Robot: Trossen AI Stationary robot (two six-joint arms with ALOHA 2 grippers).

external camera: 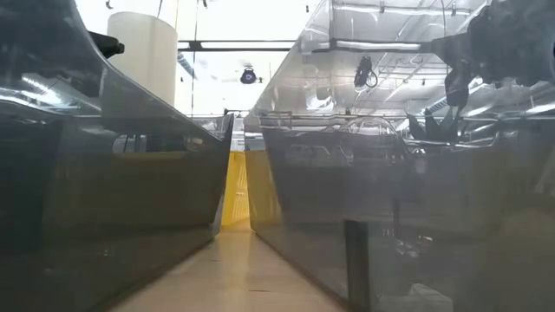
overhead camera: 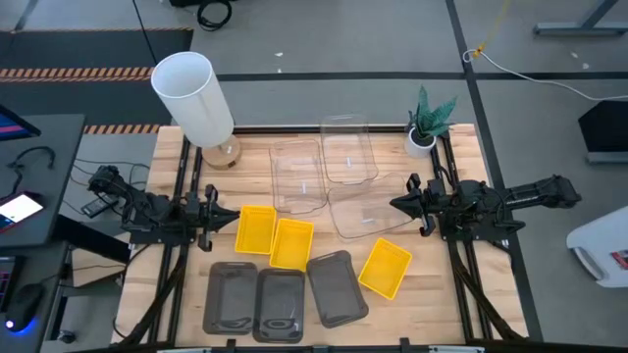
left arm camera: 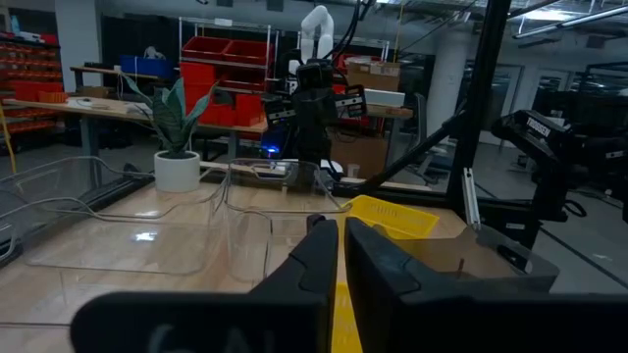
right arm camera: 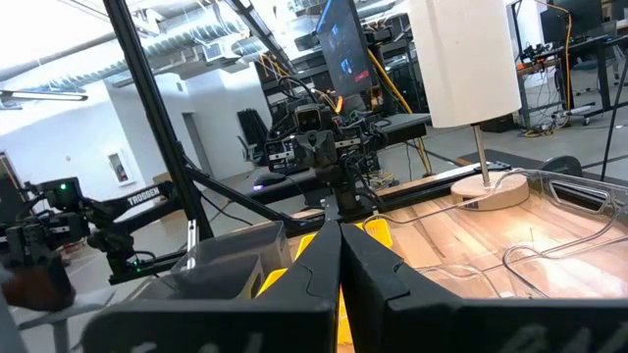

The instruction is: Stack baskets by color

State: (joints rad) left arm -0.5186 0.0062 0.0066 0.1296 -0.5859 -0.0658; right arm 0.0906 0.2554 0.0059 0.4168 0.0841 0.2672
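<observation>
Nine baskets lie flat on their bottoms on the wooden table (overhead camera: pixel 442 294), none stacked. Three clear ones (overhead camera: pixel 299 176), (overhead camera: pixel 348 149), (overhead camera: pixel 368 211) sit at the far middle. Of the three yellow ones, two (overhead camera: pixel 256 228), (overhead camera: pixel 291 243) sit side by side and one (overhead camera: pixel 386 267) lies farther right. Three dark grey ones (overhead camera: pixel 231 297), (overhead camera: pixel 281 304), (overhead camera: pixel 337 287) line the near edge. My left gripper (overhead camera: pixel 218 218) hovers shut at the table's left, beside the yellow pair. My right gripper (overhead camera: pixel 395 204) hovers shut at the right, next to a clear basket. Both point level toward the middle and hold nothing.
A tall white cylinder (overhead camera: pixel 193 98) on a wooden foot stands at the far left corner. A small potted plant (overhead camera: pixel 429 123) stands at the far right. In the low view, two dark grey baskets (external camera: pixel 113 191), (external camera: pixel 390 199) fill the front, with yellow (external camera: pixel 236 195) between them.
</observation>
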